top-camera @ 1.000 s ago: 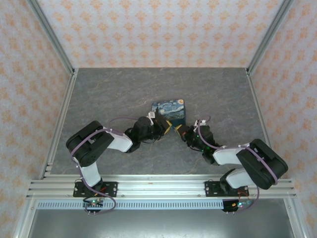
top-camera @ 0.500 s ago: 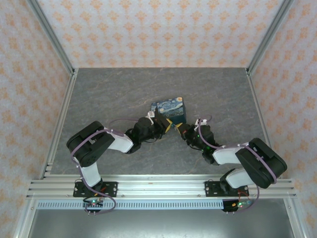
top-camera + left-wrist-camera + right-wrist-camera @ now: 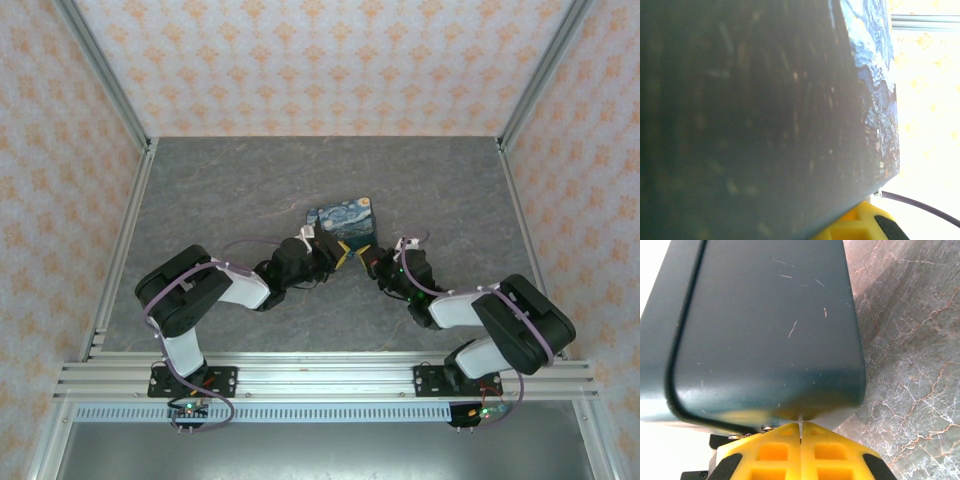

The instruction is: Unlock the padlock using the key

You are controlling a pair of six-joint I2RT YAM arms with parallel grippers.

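Observation:
The tin box, a square block with a blue-and-yellow starry print on top and dark teal sides, sits mid-table, slightly tilted. My left gripper (image 3: 337, 252) is shut on something small, most likely the padlock, at the box's near side. In the left wrist view the box's dark side (image 3: 755, 115) is very close, with one yellow finger (image 3: 862, 226) below it. My right gripper (image 3: 371, 262) is at the box's near right corner. Its yellow fingers (image 3: 832, 445) are pressed together on the key, and a thin pale sliver of the key (image 3: 800, 418) runs from the fingertips to the box's teal side (image 3: 770, 325).
The grey marbled tabletop (image 3: 220, 190) is bounded by aluminium rails (image 3: 118, 250) on the left, right and near sides. Patterned walls stand behind the rails. Both arms are folded low and meet at the box.
Both grippers have barely moved. The box has turned a little. Both grips are unchanged.

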